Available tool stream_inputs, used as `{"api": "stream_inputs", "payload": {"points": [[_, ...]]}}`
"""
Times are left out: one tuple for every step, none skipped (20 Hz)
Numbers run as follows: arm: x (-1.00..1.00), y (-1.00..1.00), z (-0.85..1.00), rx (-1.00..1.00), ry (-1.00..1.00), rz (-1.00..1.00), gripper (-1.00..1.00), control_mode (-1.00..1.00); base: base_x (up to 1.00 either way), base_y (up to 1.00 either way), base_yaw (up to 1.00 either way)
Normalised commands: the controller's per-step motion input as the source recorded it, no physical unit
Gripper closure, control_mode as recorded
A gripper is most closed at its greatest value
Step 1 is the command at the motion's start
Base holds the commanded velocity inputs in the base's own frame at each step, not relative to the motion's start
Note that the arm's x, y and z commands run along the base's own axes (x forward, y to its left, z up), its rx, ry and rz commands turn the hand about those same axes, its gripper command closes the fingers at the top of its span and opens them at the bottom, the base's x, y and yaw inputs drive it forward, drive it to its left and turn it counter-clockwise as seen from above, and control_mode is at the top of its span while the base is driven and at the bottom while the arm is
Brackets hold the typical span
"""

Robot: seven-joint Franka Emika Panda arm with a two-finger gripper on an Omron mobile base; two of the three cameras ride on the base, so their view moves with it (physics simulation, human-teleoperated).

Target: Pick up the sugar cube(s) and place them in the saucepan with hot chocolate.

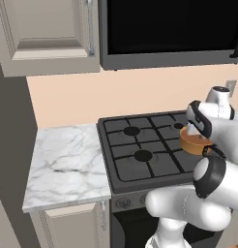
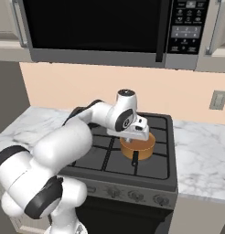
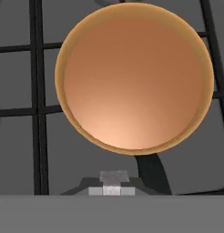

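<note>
One cube sits pinched between my jaws, just short of the saucepan [image 3: 134, 77].

My gripper [image 3: 112, 185] is narrowed on the sugar cube [image 3: 113, 176]; this looks like the carry-and-drop step, and next I should ease forward over the rim, then part. Beyond my tips the hand view shows the brown hot chocolate; the right base view adds the handle [image 2: 135, 158] and stove [image 2: 155, 171].
</note>
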Motion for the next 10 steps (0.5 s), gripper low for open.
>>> {"api": "stream_inputs", "payload": {"points": [[0.3, -0.04, -0.04, 0.07, 0.12, 0.03, 1.0, -1.0, 0.0, 0.0, 0.0], [0.29, -0.05, 0.0, 0.07, 0.12, 0.04, 1.0, -1.0, 0.0, 0.0, 0.0], [0.24, -0.07, 0.0, 0.07, 0.11, 0.04, 1.0, -1.0, 0.0, 0.0, 0.0], [0.24, -0.1, 0.0, 0.06, 0.11, 0.04, 1.0, -1.0, 0.0, 0.0, 0.0], [0.31, -0.17, 0.0, 0.05, 0.09, 0.05, 1.0, -1.0, 0.0, 0.0, 0.0], [0.33, -0.23, 0.0, 0.05, 0.09, 0.05, 1.0, -1.0, 0.0, 0.0, 0.0], [0.36, -0.32, 0.0, 0.07, 0.08, 0.06, 1.0, -1.0, 0.0, 0.0, 0.0], [0.35, -0.34, -0.04, 0.06, 0.07, 0.07, 1.0, -1.0, 0.0, 0.0, 0.0], [0.27, -0.3, -0.09, 0.05, 0.01, 0.07, 1.0, -1.0, 0.0, 0.0, 0.0], [0.24, -0.28, -0.08, 0.05, 0.0, 0.06, 1.0, -1.0, 0.0, 0.0, 0.0]]}}
